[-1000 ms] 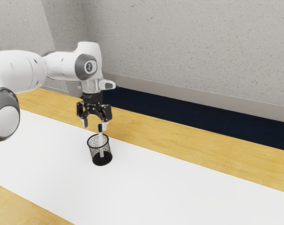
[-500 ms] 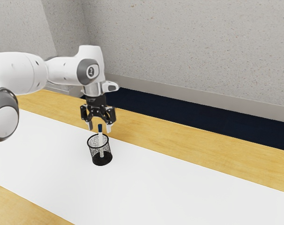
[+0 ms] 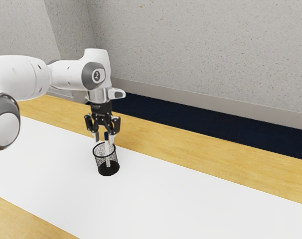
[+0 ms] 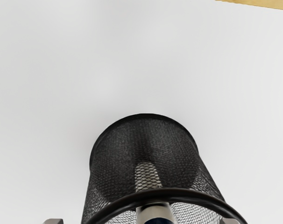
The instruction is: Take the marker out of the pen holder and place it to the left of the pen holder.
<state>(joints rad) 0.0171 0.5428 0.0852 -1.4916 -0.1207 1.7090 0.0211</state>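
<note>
A blue-capped marker is framed by the parted fingers of a black tool above a mesh pen holder set on a white-and-wood tabletop. The grasp appears to be the step in hand: the tool is seen open, with the marker's cap near and between its fingertips, and nothing is gripped. A small centering, perhaps a slight lowering, is called for next, then a squeeze around the upper shaft and a straight lift until the rim is cleared, before the marker is carried to the holder's left. The marker is stood inside the holder, its cap pointed up past the rim and its white end down toward the base. Its long axis is held close to vertical; any slight lean cannot be judged.
</note>
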